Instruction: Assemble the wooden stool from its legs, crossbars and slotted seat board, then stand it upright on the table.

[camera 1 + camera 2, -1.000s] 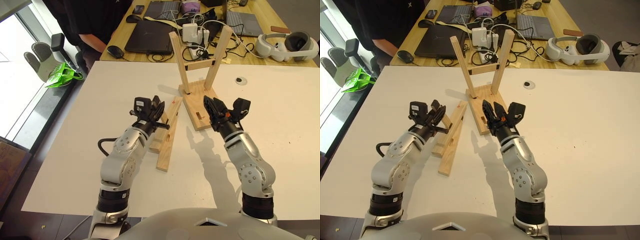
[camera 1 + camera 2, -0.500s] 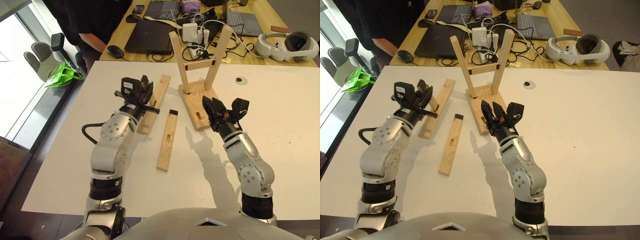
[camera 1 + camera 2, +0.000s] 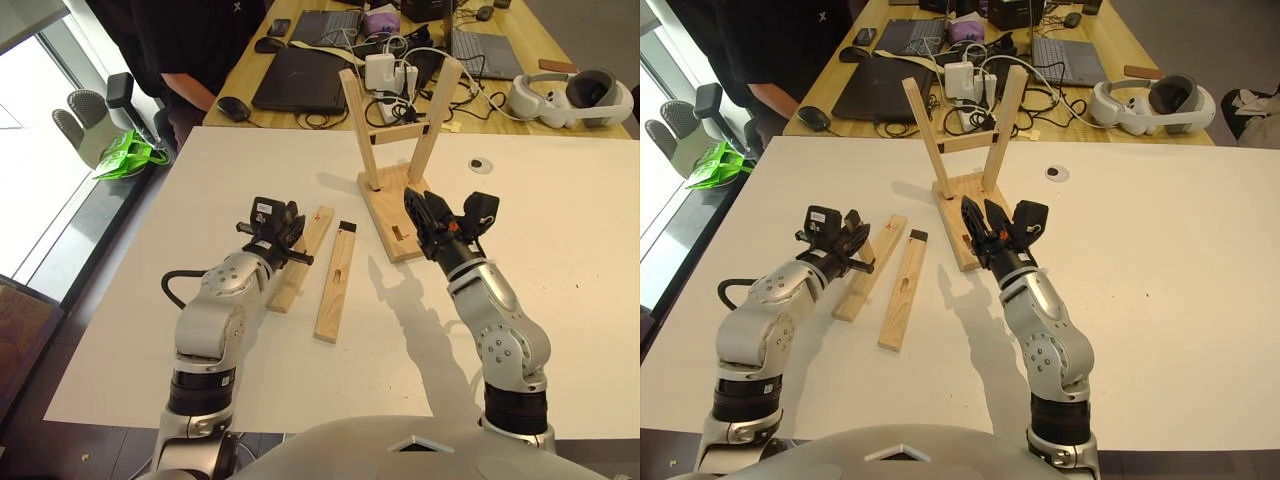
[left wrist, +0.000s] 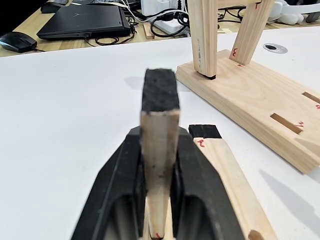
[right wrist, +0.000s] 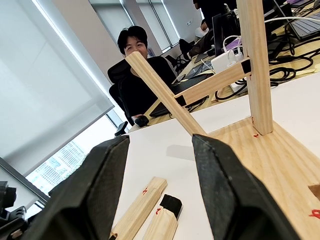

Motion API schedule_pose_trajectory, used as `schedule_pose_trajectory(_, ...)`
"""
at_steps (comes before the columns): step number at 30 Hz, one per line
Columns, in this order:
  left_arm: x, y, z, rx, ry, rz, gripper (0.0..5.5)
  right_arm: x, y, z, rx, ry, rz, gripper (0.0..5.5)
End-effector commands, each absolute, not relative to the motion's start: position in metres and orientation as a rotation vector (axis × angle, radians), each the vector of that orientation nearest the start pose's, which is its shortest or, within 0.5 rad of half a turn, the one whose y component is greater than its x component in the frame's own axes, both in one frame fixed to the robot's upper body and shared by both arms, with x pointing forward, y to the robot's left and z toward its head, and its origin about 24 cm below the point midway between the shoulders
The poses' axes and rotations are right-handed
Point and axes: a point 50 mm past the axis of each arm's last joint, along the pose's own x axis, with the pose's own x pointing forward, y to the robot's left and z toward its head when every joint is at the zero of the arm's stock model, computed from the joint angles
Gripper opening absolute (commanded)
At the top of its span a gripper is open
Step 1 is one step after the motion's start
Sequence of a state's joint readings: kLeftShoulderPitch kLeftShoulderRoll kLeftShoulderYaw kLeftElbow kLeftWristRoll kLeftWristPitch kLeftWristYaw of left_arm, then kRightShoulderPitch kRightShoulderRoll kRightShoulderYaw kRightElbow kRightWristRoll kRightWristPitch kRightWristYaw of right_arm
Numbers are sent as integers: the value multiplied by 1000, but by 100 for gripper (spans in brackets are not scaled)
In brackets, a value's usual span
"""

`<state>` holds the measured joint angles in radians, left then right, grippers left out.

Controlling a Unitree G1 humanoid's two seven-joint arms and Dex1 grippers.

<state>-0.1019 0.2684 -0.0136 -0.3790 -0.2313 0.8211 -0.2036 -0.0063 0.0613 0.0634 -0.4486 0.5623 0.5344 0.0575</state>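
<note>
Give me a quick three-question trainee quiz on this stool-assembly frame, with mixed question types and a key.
1. True or false: the left claw is shut on a short wooden crossbar, with two loose legs lying beside it on the table.
2. Multiple choice: how many legs already stand in the seat board, joined by a crossbar? A. one B. two C. four
3. Fill in: the right claw, at the seat board's near end, is ___ (open or shut).

Key: 1 true; 2 B; 3 open.
</note>
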Motion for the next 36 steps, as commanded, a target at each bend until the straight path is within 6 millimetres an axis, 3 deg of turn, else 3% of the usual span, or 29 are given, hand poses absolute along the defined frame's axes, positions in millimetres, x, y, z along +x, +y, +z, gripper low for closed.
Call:
schedule_pose_trajectory(1, 256, 158, 76, 23, 397, -294, 40, 243, -94, 111, 542, 54, 408, 233)
schedule_pose_trajectory(7, 254, 134, 87, -7, 281, -319, 40, 252, -87, 121, 496, 18, 461, 233)
schedule_pose_trajectory(16, 242, 114, 91, -31, 180, -291, 40, 271, -78, 134, 383, -24, 561, 233)
schedule_pose_trajectory(26, 240, 114, 88, 61, 169, -335, 40, 298, -46, 85, -102, 368, 934, 233)
schedule_pose_trajectory(36, 241, 118, 85, 123, 171, -370, 40, 329, -37, 76, -249, 406, 935, 233)
